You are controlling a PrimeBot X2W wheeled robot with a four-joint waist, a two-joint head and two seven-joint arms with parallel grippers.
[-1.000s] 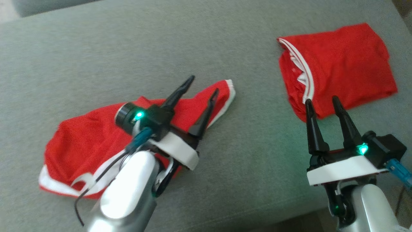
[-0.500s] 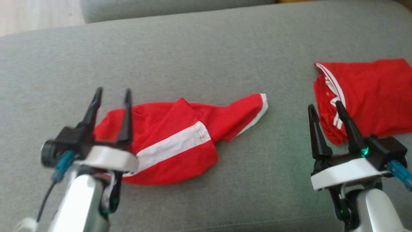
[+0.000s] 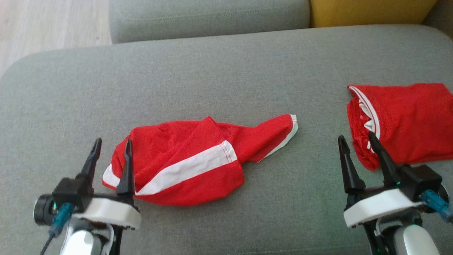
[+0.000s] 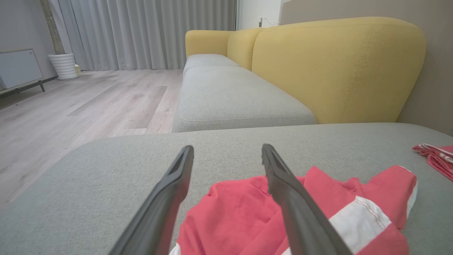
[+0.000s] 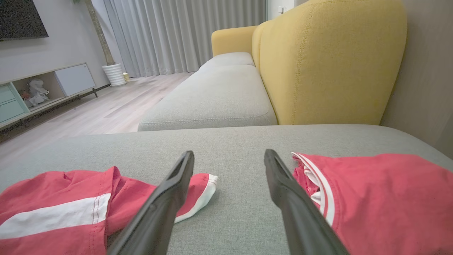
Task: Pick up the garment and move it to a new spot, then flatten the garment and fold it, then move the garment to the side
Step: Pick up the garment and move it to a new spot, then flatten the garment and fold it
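Showing left gripper (image 3: 113, 140) and right gripper (image 3: 355, 134) released, empty, at lower corners; best pinching centre-frame garment (image 3: 170, 148) by opposite edges, pulling flat.

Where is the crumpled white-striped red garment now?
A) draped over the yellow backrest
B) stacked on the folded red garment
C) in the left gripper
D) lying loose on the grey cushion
D: the crumpled garment lies on the grey cushion; left gripper and right gripper stand open, empty.

A red garment (image 3: 170, 152) with a broad white stripe lies crumpled, half folded over itself, at lower centre
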